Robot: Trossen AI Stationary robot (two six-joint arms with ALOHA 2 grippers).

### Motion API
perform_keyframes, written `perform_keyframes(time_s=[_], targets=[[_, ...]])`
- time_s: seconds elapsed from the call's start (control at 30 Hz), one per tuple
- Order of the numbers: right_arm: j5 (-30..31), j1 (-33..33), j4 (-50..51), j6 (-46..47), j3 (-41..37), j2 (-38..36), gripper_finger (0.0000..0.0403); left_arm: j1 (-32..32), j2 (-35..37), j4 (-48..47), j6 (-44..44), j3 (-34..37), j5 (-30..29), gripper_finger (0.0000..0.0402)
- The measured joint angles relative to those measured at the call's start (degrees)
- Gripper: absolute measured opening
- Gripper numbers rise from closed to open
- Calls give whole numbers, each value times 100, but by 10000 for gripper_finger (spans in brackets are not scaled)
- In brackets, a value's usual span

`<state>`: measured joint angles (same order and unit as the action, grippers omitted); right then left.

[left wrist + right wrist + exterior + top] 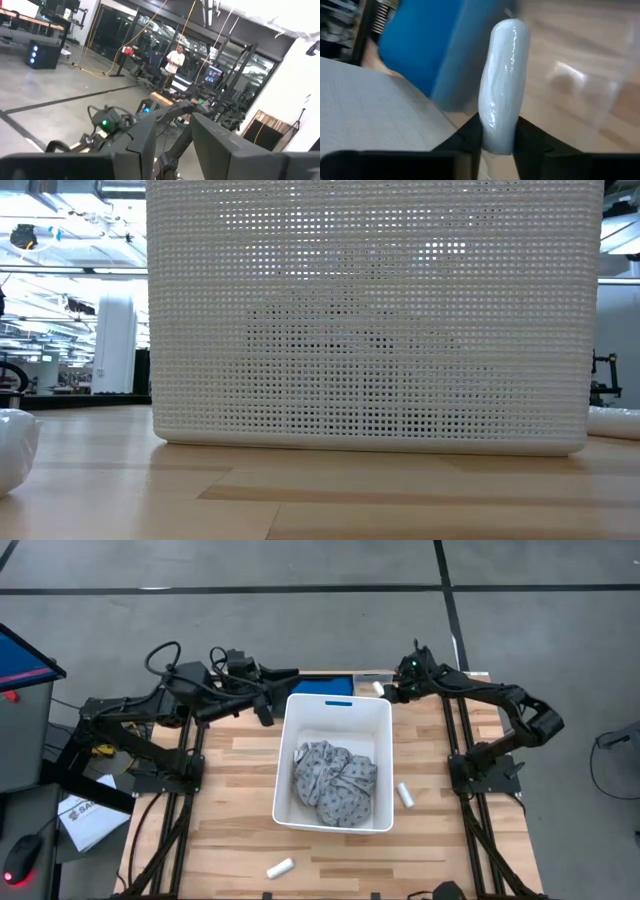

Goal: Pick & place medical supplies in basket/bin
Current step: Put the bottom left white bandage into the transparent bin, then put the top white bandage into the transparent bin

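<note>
The white bin (381, 762) stands mid-table, with a handle slot at its far short end, blue showing through it. Its perforated wall (370, 320) fills the low view. The grey speckled fabric (335, 783) lies crumpled inside it. One white roll (404, 794) lies on the table right of the bin, and another (279, 867) lies near the table's near edge. My right gripper (387, 692) is just off the bin's far right corner, shut on a third white roll (502, 85). My left gripper (264, 708) hovers open off the bin's far left corner, with nothing between its fingers (145, 142). My right gripper pinches the plastic-wrapped white roll between its two fingers (529, 136) at one end (496, 142). The rest of the roll sticks out past the fingertips, roughly in line with them. Whether the roll touches the table I cannot tell.
A blue flat object (325, 685) and a clear plastic container lie at the table's far edge behind the bin. Bare wood (230, 800) spreads left and right of the bin. The two loose rolls (15, 445) (615, 420) show at the sides of the low view. A person (175, 60) stands far off in the room.
</note>
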<state>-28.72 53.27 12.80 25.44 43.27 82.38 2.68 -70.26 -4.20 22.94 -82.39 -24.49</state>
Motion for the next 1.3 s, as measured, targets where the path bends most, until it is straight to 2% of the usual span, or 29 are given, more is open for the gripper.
perform_keyframes(time_s=[0.17, 0.3, 0.43, 0.6, 0.87, 1.03, 1.3], targets=[[-34, 92, -213, 47, 0, 7, 142, 0, -1, -105, 2, 0, 2, 115], [-140, 208, -200, 49, 0, -43, 173, 0, -2, -149, -1, 0, 3, 115], [-152, 268, -203, 92, 0, -268, 190, 0, -2, -170, -13, 0, 4, 115], [-152, 312, 115, 154, 2, -713, 190, 0, -2, -261, -108, 0, 7, 115], [31, 184, 1571, -17, 0, -2123, 180, -2, 0, -384, -169, 0, 7, 115], [182, 34, 2194, 454, 0, -3202, 183, -28, 0, -390, -401, 0, -112, 115], [227, -1078, 3239, 1633, 0, -4844, 202, -28, 0, -379, -635, 0, -214, 115]])
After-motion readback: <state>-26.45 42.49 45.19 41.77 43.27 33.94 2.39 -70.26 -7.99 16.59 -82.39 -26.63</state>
